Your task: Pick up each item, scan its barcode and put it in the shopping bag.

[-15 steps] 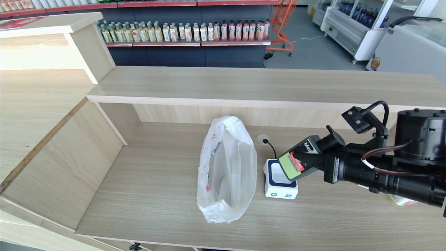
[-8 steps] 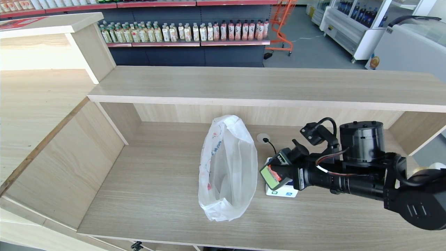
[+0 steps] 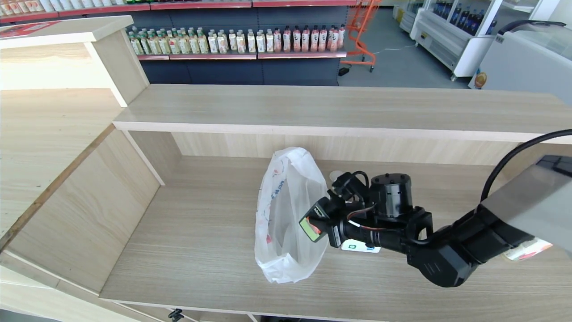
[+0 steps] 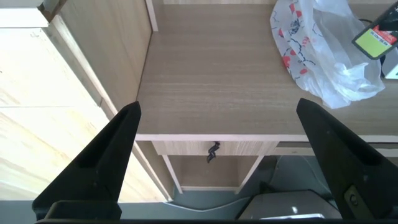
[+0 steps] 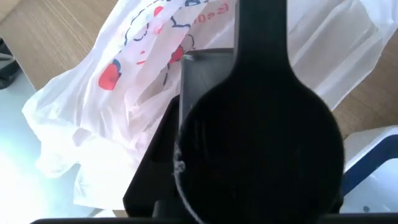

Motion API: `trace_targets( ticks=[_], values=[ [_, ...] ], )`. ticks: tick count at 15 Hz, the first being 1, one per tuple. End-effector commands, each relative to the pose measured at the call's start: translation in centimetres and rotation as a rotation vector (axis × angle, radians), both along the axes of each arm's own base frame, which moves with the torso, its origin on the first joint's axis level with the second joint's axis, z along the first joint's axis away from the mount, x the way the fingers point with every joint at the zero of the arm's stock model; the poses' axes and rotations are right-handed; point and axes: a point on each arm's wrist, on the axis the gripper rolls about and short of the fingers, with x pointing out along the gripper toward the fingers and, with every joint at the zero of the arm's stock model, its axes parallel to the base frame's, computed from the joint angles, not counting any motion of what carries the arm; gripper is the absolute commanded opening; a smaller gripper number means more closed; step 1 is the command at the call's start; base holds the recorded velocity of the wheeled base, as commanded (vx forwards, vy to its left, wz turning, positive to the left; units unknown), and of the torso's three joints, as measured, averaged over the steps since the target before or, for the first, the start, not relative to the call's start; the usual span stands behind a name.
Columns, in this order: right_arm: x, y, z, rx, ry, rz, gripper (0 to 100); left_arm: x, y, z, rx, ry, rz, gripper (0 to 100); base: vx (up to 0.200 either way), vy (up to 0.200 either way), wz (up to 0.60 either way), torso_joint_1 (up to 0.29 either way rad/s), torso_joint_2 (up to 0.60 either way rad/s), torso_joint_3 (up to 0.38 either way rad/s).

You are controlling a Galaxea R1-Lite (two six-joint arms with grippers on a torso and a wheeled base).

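Gripping a box (image 3: 309, 227), the right hand (image 3: 319, 219) hovers over the shop's wooden counter (image 3: 201, 250).

Scanner: I see only a sliver of the white square scanner (image 3: 357, 246), lower centre, under my right arm (image 3: 447, 259).
Packet: white-and-red packet (image 3: 527, 250), right edge, mostly covered; I can't identify it.
Print: too small to read on the small dark green-faced box (image 3: 311, 225).

The right gripper (image 3: 316, 220) held a small box (image 3: 308, 228) (green end face, red print along one side) at the right edge of the open mouth of the shopping bag (image 3: 286, 210). The white bag stood upright on the wooden counter (image 3: 192, 250). Just beside it, the white scanner (image 3: 359, 246) lay mostly hidden beneath the arm. Bottles (image 3: 237, 41) lined a shelf behind.
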Motion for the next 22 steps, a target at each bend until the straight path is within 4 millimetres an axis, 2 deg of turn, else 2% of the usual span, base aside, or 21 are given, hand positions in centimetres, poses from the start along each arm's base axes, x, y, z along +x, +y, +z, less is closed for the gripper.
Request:
trace_targets(
  ticks=[1, 2, 3, 4, 6, 9, 12, 13, 16, 18, 20, 22],
  values=[
    [2.0, 2.6, -2.7, -0.024, -0.009, 0.037, 0, 0.0, 0.0, 0.0, 0.000, 0.000, 0.000, 100, 0.000, 0.000, 0.00, 0.000, 0.00, 0.000],
    [2.3, 3.0, -2.8, -0.021, -0.015, 0.042, 0, 0.0, 0.0, 0.0, 0.000, 0.000, 0.000, 100, 0.000, 0.000, 0.00, 0.000, 0.00, 0.000],
    [3.4, 4.5, -2.8, -0.023, -0.076, 0.065, 0, 0.0, 0.0, 0.0, 0.000, 0.000, 0.000, 100, 0.000, 0.000, 0.00, 0.000, 0.00, 0.000],
    [4.0, 5.1, -2.7, -0.027, -0.111, 0.075, 0, 0.0, 0.0, 0.0, 0.000, 0.000, 0.000, 100, 0.000, 0.000, 0.00, 0.000, 0.00, 0.000],
    [4.7, 5.5, -3.1, -0.059, -0.147, 0.089, 0, 0.0, 0.0, 0.0, 0.000, 0.000, 0.000, 100, 0.000, 0.000, 0.00, 0.000, 0.00, 0.000],
    [4.8, 5.5, -4.3, -0.129, -0.183, 0.117, 0, 0.0, 0.0, 0.0, 0.000, 0.000, 0.000, 100, 0.000, 0.000, 0.00, 0.000, 0.00, 0.000],
    [4.9, 5.6, -4.5, -0.145, -0.198, 0.125, 0, 0.0, 0.0, 0.0, 0.000, 0.001, 0.000, 100, 0.000, 0.000, 0.00, 0.000, 0.00, 0.000],
    [5.0, 5.6, -4.5, -0.143, -0.201, 0.124, 100, 0.0, 0.0, 0.0, 0.000, 0.000, 0.000, 100, 0.000, 0.000, 0.00, 0.000, 0.00, 0.000],
    [5.1, 5.6, -3.7, -0.123, -0.211, 0.119, 100, 0.0, 0.0, 0.0, 0.000, 0.000, 0.000, 100, 0.000, 0.000, 0.00, 0.000, 0.00, 0.000],
    [5.1, 5.2, -1.7, -0.036, -0.180, 0.080, 100, 0.0, 0.0, 0.0, 0.000, 0.000, 0.000, 100, 0.000, 0.000, 0.00, 0.000, 0.00, 0.000],
    [4.5, 3.3, 1.1, 0.072, -0.090, 0.005, 100, 0.0, 0.0, 0.0, 0.000, 0.000, 0.000, 100, 0.000, 0.000, 0.00, 0.000, 0.00, 0.000],
    [1.9, -0.2, 4.9, 0.124, 0.023, -0.066, 100, 0.0, 0.0, 0.0, 0.000, 0.000, 0.000, 100, 0.000, 0.000, 0.00, 0.000, 0.00, 0.000]
  ],
)
